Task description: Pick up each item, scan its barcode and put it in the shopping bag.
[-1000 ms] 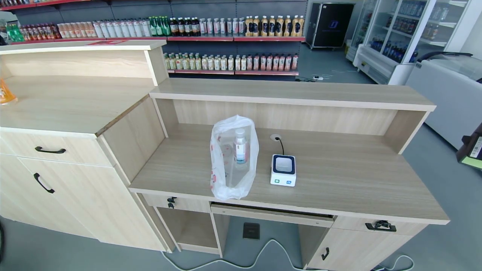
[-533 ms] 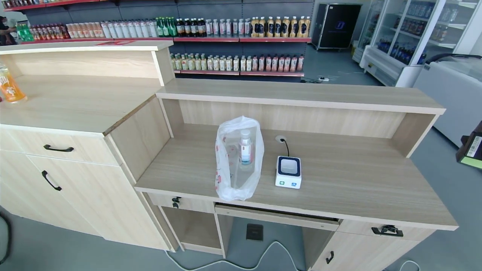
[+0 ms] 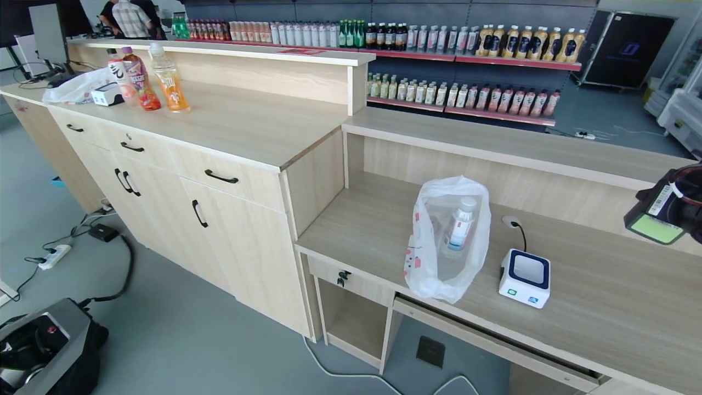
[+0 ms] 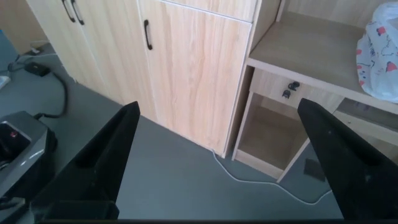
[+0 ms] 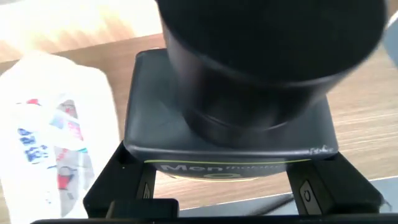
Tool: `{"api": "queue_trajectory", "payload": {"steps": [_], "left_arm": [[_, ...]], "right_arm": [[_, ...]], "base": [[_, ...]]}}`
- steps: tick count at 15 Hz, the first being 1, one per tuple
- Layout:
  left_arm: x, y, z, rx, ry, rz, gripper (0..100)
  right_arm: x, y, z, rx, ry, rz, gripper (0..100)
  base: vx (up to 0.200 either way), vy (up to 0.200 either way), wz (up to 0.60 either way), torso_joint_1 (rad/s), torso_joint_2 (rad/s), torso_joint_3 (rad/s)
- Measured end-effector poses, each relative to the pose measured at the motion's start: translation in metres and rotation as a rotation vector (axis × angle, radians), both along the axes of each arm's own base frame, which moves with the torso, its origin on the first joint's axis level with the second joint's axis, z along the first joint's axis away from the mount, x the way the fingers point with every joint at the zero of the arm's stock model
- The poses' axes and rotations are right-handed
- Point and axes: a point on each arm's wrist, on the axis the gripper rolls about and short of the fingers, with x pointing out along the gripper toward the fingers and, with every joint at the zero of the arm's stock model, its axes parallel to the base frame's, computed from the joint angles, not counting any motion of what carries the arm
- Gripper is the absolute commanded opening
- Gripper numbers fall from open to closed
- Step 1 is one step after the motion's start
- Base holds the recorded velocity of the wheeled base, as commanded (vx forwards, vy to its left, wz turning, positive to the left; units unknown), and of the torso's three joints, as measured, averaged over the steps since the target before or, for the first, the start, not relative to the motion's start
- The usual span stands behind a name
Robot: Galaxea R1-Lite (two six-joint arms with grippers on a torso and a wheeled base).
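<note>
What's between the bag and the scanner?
Nothing but a narrow strip of bare desk, seen in the head view; bag and scanner stand apart.

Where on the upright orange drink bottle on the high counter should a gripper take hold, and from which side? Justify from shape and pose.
Grip the orange bottle round its mid-body, jaws level, probably from its open right side: it stands upright, narrows toward the cap, and the pink bottle crowds its left.
</note>
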Motion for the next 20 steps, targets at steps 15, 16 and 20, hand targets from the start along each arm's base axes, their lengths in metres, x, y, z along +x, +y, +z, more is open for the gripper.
{"api": "queue_trajectory", "payload": {"steps": [15, 16, 20], "left_arm": [[0.000, 0.000, 0.000, 0.000, 0.000, -0.001, 100], [0.000, 0.000, 0.000, 0.000, 0.000, 0.000, 100], [0.000, 0.000, 0.000, 0.000, 0.000, -0.001, 100]], "right_arm": [[0.065, 0.015, -0.069, 0.684, 0.047, -0.178, 0], [0.069, 0.012, -0.073, 0.698, 0.048, -0.195, 0], [0.089, -0.003, -0.083, 0.712, 0.043, -0.242, 0]], "base": [[0.000, 0.000, 0.00, 0.000, 0.00, 0.000], [0.000, 0.000, 0.00, 0.000, 0.00, 0.000], [0.000, 0.000, 0.00, 0.000, 0.00, 0.000]]}}
